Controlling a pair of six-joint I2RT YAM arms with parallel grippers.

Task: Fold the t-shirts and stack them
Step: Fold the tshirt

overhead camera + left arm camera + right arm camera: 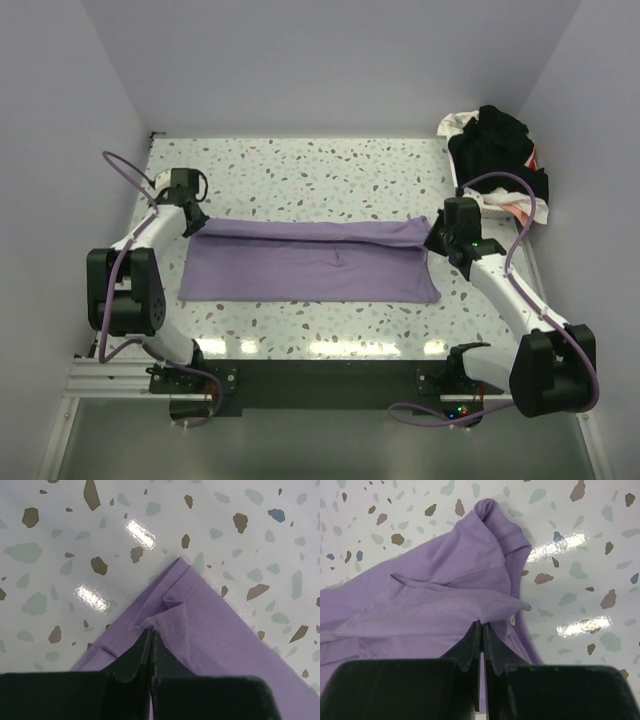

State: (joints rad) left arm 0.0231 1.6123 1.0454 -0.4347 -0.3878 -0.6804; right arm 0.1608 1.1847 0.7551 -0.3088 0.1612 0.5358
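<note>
Clamping far corners of the lilac t-shirt [310,270], left end effector [197,228] and right end effector [432,238] adjoin bare table [300,170].

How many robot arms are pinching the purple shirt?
2. The left tool is shut on the purple shirt at its far-left corner; the right tool is shut on its far-right corner. No other arm is in view.

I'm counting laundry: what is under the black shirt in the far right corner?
White cloth with red marks pokes out beneath the black shirt; anything deeper is covered.
</note>
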